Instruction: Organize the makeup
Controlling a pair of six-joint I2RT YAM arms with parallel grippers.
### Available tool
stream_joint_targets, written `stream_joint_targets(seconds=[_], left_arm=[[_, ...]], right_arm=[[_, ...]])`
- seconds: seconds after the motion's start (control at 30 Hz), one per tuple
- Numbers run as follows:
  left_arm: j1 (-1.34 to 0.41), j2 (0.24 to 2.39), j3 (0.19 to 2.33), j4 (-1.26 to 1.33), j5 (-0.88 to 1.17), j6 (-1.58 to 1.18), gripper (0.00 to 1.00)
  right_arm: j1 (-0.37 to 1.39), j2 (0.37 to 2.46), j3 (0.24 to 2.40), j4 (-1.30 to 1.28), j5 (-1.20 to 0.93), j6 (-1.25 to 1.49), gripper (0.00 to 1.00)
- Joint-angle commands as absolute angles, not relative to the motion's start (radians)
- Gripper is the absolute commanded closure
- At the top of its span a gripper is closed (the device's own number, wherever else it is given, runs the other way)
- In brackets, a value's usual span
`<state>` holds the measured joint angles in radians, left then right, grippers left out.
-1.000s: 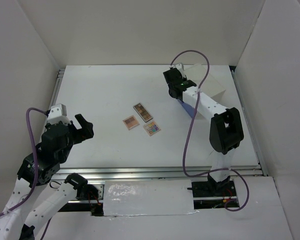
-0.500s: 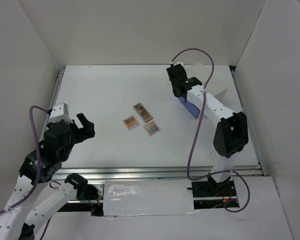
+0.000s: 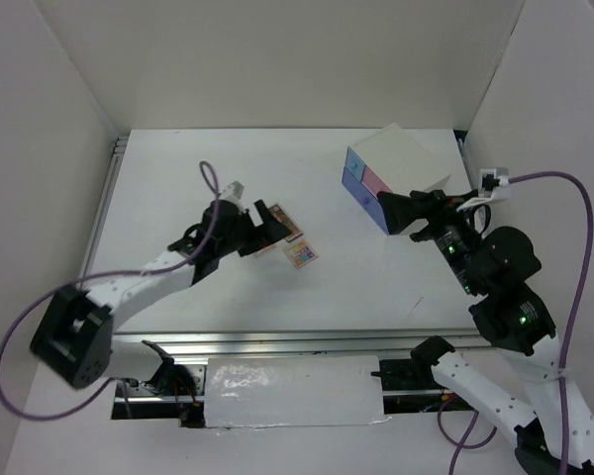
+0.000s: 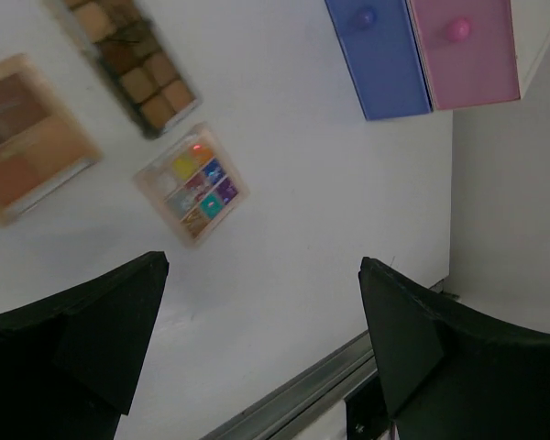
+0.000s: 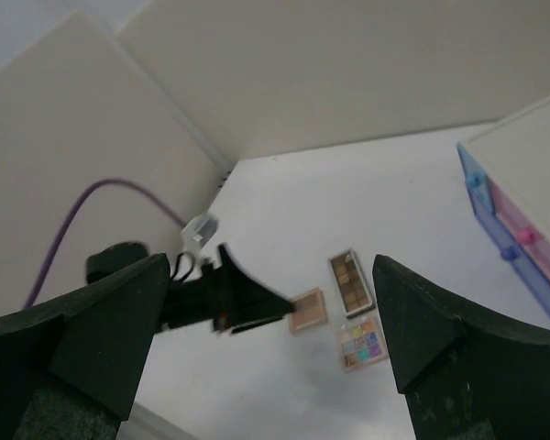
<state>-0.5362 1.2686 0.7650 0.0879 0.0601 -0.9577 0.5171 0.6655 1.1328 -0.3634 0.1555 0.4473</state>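
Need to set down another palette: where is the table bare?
Bare: the far-left table behind the palettes, and the gap between multicoloured palette and drawer box. Crowded: around those palettes, by the left gripper.

- My table [image 3: 198,188] is a flat white board, matte, lit evenly from above with only soft shadows.
- A plain off-white far wall [image 3: 277,59] stands along its far edge.
- A left wall [image 3: 30,148] and a right wall [image 3: 554,99] of the same pale panel close in the sides, leaning outward in the overhead view.
- A metal rail [image 3: 307,341] runs along the near edge of the board, and another rail [image 3: 114,178] runs along its left edge.
- Nearer than the front rail lies a crinkled white strip [image 3: 287,391], slightly glossy.
- In my right wrist view, the far and left walls meet in a corner [image 5: 225,165] at the table's far left.
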Motion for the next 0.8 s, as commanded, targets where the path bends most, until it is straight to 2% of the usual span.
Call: stream_joint_targets(seconds=[0.0,0.07,0.2,0.3,0.47,0.63,0.77], left_arm=[[-0.621,1.540,0.975,0.477,0.109,-1.043,0.01],[-0.649,1.681,1.136,0.494,0.104,-1.066,0.01],[-0.658,2.028,1.296,0.620,0.115,-1.201,0.02],[-0.675,2.176,1.396,0.678,0.106,-1.284,0.06],[-0.709,2.379,1.619,0.638,0.060,-1.295,0.11],[-0.710,2.476,1.672,0.661,0.020,-1.362,0.23],[-0.710,2.534,1.752,0.618,0.005,-1.377,0.27]], right_arm=[[0.517,0.609,0.991,-0.353,0.087,0.575,0.00],[0.517,0.552,0.939,-0.347,0.065,0.592,0.00],[0.514,0.440,0.900,-0.360,0.025,0.632,0.00],[0.515,0.404,0.902,-0.388,-0.023,0.621,0.00],[0.514,0.342,0.897,-0.405,-0.109,0.652,0.00],[0.514,0.269,0.856,-0.373,-0.233,0.684,0.00],[0.515,0.227,0.839,-0.367,-0.270,0.704,0.01]])
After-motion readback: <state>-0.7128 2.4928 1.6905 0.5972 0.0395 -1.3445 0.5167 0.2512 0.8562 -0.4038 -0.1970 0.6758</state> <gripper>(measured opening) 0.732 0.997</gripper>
